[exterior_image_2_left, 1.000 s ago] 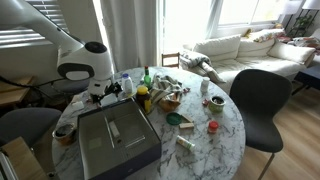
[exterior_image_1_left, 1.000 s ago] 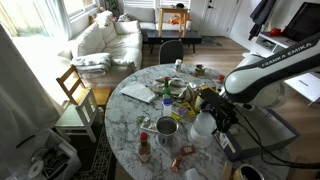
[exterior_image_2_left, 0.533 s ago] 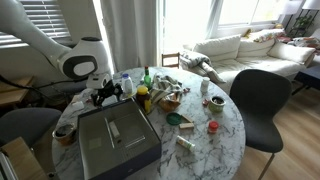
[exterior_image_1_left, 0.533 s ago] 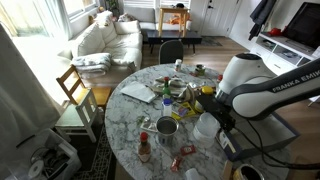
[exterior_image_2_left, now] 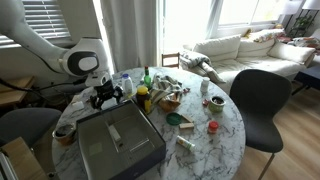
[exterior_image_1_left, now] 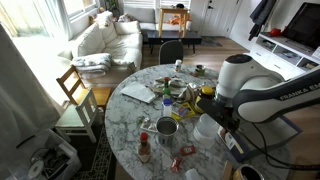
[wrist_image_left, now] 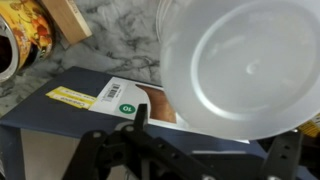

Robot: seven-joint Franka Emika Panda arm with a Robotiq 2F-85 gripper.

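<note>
My gripper (wrist_image_left: pixel 215 140) is open, its dark fingers (wrist_image_left: pixel 140 112) spread wide at the bottom of the wrist view. It hangs just above a large white plastic bowl (wrist_image_left: pixel 245 65), which stands upside down against a dark blue box with a printed label (wrist_image_left: pixel 90 110). In both exterior views the gripper (exterior_image_1_left: pixel 222 116) (exterior_image_2_left: pixel 107 96) is low over the table edge, beside the white bowl (exterior_image_1_left: pixel 205 126) and the grey-blue box (exterior_image_2_left: pixel 120 145). Nothing is held.
The round marble table (exterior_image_1_left: pixel 125 120) is crowded with cups, jars, bottles, a metal pot (exterior_image_1_left: pixel 167 127) and papers (exterior_image_1_left: pixel 138 93). A yellow printed tin (wrist_image_left: pixel 25 35) and a wooden block (wrist_image_left: pixel 68 18) lie near the box. Chairs (exterior_image_2_left: pixel 258 100) ring the table.
The arm has swung round, its upper links coming closer over the table edge. The gripper has stayed low beside the white bowl and the box, shifting only slightly.
</note>
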